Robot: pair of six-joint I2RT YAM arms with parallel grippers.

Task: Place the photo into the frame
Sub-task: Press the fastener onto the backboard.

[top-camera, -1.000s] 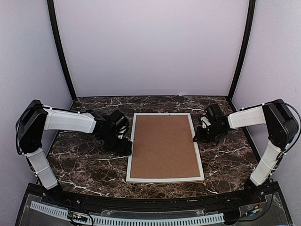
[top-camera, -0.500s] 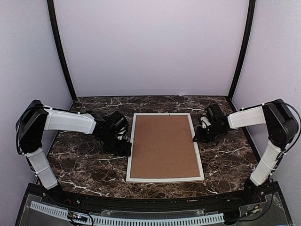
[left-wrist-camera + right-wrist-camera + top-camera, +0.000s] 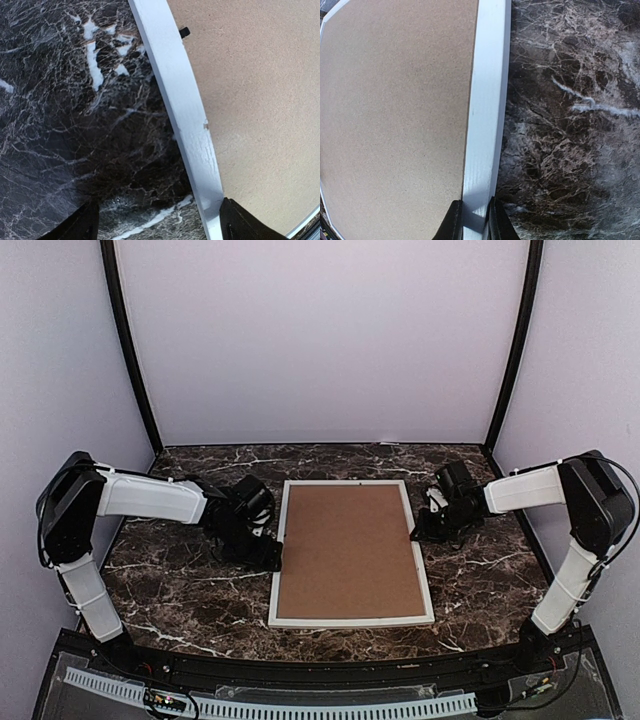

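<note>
The frame (image 3: 352, 483) is holding a brown backing board (image 3: 348, 550). The left hand (image 3: 160, 227) is straddling one border, spread; the right hand (image 3: 475, 222) is pinching the other.

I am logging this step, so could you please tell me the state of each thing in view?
frame: lying flat on the table, back side up.
backing board: seated flat inside the frame.
left gripper: open, fingers either side of the frame's left border.
right gripper: shut on the frame's right border.
photo: not in view.
</note>
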